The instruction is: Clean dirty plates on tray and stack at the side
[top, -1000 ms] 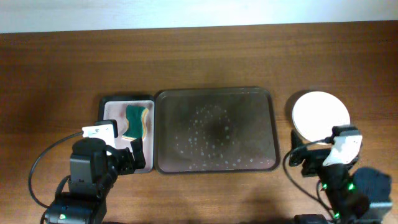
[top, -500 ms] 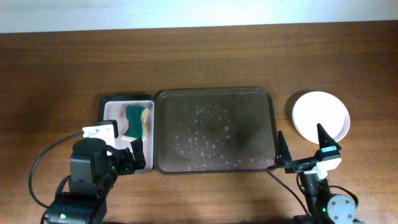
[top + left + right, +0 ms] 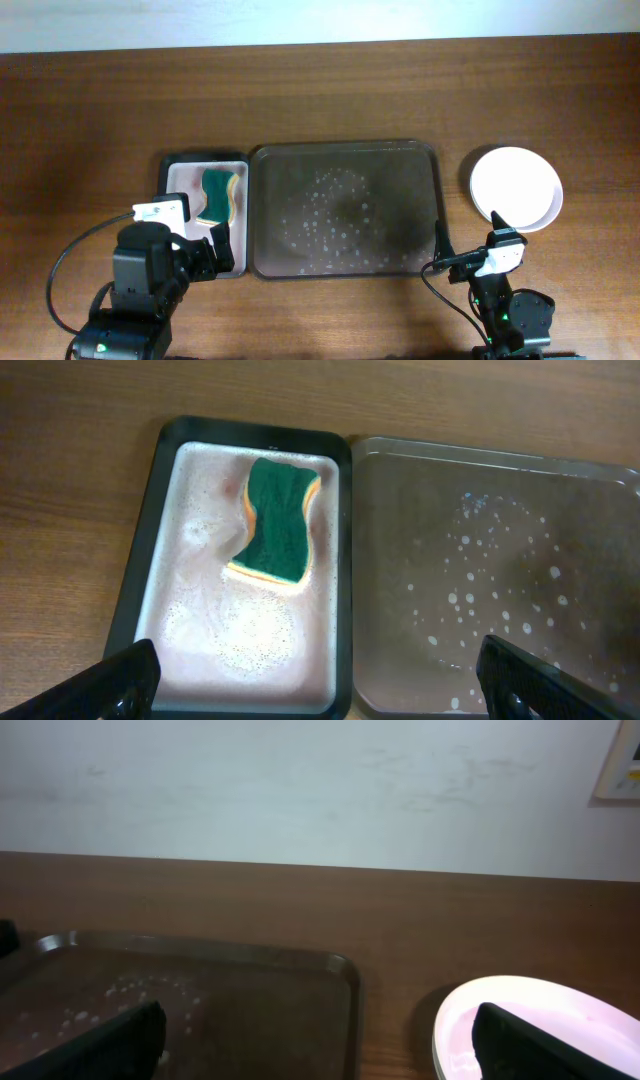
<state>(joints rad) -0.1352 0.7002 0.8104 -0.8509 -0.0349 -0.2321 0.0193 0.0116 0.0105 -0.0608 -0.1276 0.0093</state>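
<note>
A clean white plate (image 3: pixel 516 187) lies on the table right of the dark tray (image 3: pixel 345 150); it also shows in the right wrist view (image 3: pixel 540 995). The tray holds only soap foam specks and no plate. My right gripper (image 3: pixel 468 242) is open and empty, held level in front of the gap between tray and plate, apart from both (image 3: pixel 320 1045). My left gripper (image 3: pixel 205 248) is open and empty above the front edge of the small sponge tray (image 3: pixel 150 510). A green and yellow sponge (image 3: pixel 277 518) lies in its soapy water.
The sponge tray (image 3: pixel 170 190) touches the large tray's left side. The large tray's rim (image 3: pixel 480 455) shows in the left wrist view and its right corner (image 3: pixel 345 970) in the right wrist view. Bare wood lies behind and to both sides.
My right arm has drawn back from the plate toward the table's front edge and tilted level, fingers spread. The plate, trays, sponge and left arm have not moved.
</note>
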